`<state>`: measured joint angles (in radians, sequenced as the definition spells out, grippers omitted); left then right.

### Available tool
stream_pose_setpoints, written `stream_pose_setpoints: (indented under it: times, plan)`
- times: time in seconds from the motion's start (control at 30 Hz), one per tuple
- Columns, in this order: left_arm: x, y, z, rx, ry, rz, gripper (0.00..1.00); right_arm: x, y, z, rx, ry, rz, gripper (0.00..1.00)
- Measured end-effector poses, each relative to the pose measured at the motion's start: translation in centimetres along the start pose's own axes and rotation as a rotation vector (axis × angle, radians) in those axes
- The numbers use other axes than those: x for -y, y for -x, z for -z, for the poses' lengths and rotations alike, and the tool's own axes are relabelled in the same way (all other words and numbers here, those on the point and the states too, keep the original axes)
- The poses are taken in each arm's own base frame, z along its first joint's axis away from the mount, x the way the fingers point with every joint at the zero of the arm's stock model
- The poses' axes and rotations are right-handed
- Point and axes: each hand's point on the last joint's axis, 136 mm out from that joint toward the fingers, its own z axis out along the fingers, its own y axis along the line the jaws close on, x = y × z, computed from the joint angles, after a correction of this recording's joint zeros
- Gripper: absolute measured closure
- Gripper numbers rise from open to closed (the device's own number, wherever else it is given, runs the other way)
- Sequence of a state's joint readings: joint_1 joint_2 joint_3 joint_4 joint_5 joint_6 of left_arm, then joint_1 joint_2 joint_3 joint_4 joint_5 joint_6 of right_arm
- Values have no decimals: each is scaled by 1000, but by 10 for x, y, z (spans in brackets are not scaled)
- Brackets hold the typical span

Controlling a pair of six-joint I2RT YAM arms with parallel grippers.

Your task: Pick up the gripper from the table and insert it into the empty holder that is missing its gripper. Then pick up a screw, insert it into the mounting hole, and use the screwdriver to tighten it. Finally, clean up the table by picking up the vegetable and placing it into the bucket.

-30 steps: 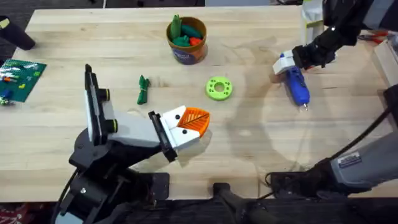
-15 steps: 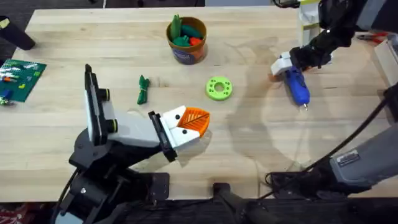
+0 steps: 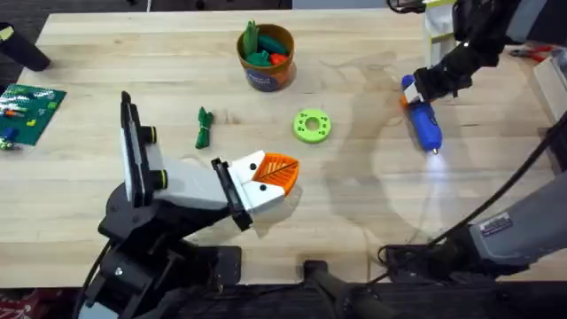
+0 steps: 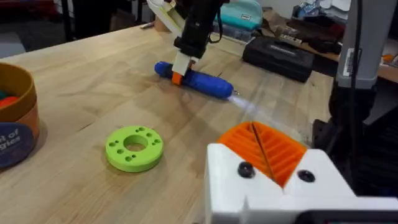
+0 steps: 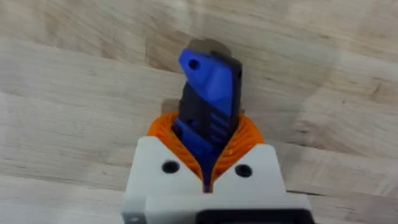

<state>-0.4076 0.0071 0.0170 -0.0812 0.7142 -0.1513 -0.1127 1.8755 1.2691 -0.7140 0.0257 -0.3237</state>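
A pale wooden tabletop [image 3: 354, 204] carries the scene. The left gripper [image 3: 276, 174], its 2 orange-padded fingers pressed together on nothing, is held well above the table. At the far right, the right gripper [image 3: 416, 91] pinches the rear end of the blue screwdriver [image 3: 424, 122], which lies flat on the wood with its tip light glowing toward the front edge. The orange-brown bucket [image 3: 266, 55], holding green and orange toys, stands at the far side. A lime-green disc [image 3: 312, 125] lies between bucket and left gripper. The dark green vegetable [image 3: 204, 127] lies left of the disc, apart from both grippers.
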Motion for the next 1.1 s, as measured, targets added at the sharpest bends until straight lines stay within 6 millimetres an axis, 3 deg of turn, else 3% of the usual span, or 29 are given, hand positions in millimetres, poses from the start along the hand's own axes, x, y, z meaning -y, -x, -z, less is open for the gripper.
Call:
stream_pose_setpoints:
  times: [0.2, 0.33, 0.5, 0.77, 1.1]
  plan:
    - [0, 0, 0, 0, 0, 0, 986, -6, -18, 7, -69, 25, 2, 971]
    - [0, 0, 0, 0, 0, 0, 986, -10, -19, 28, -63, 40, 1, 971]
    - [0, 0, 0, 0, 0, 0, 986, -13, 0, 83, 77, 43, 5, 971]
    - [0, 0, 0, 0, -1, 0, 986, -35, -10, 162, 246, 28, 52, 971]
    - [0, 0, 0, 0, -1, 0, 986, -105, -13, 251, 555, 145, 188, 971]
